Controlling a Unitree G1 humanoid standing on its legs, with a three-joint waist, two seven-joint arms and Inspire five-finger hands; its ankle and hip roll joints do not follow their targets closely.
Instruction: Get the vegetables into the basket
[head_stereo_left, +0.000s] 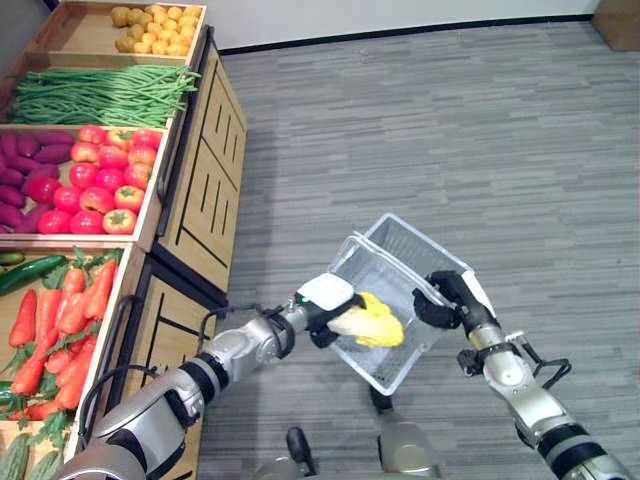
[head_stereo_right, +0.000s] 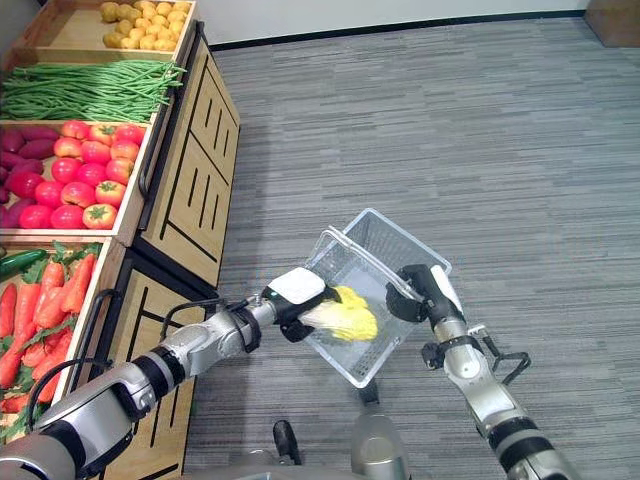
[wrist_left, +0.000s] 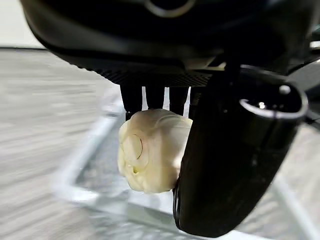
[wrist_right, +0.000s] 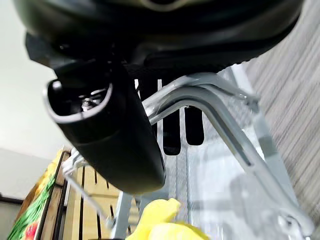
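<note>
You are looking at a basket (head_stereo_left: 400, 300) made of see-through plastic mesh, with smooth grey handles (wrist_right: 215, 107) that are shining a little. The left hand (head_stereo_left: 325, 305) is showing smooth black plastic and a glossy white cover. The right hand (head_stereo_left: 445, 295) is looking dark and smooth too. The cabbage (wrist_left: 150, 150) is looking pale and waxy at its stem end, with crinkly yellow leaves. The floor (head_stereo_left: 480, 130) is looking like matt grey carpet with fine stripes. The shelf (head_stereo_left: 205, 180) is showing pale, smooth wood. The tomatoes (head_stereo_left: 100, 180) are shining red.
</note>
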